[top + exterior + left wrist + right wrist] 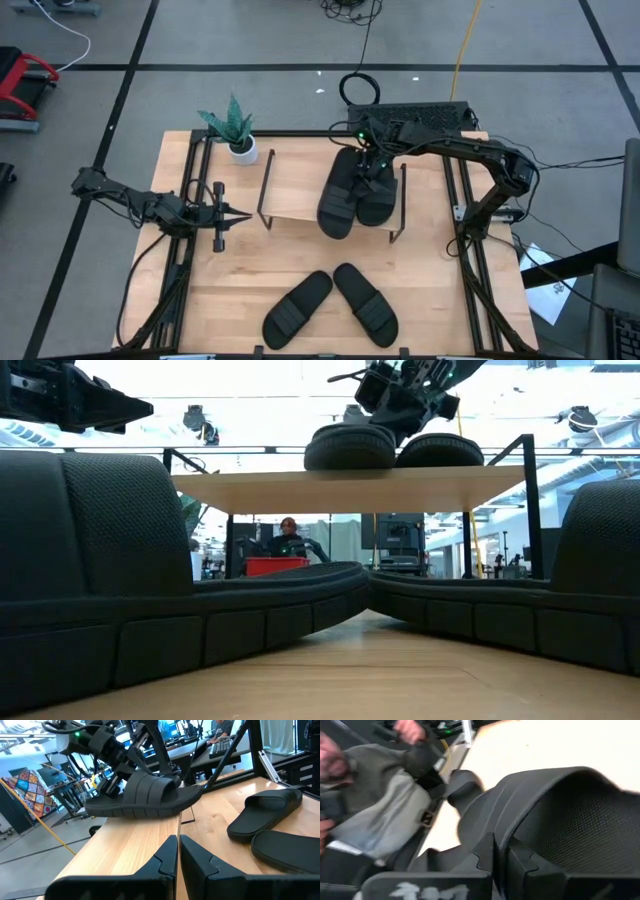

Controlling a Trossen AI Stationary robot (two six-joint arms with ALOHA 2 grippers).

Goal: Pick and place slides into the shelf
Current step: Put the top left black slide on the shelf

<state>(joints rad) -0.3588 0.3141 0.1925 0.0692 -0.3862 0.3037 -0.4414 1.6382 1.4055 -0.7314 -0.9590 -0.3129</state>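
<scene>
We see our right hand (372, 160) at the upper centre, closed on a sandal (378, 190) lying lengthwise on the shelf (300, 185) beside another. Two sandals (330, 305) wait lower centre on the bench (430, 290), between both arms; left hand (240, 215) closed, empty.

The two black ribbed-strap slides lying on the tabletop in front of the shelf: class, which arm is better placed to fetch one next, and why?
Probably the left. The left gripper hovers free beside the light wooden wire-framed shelf, fingers together, with those slides in view. The right gripper is occupied over the pair on the shelf top.
</scene>
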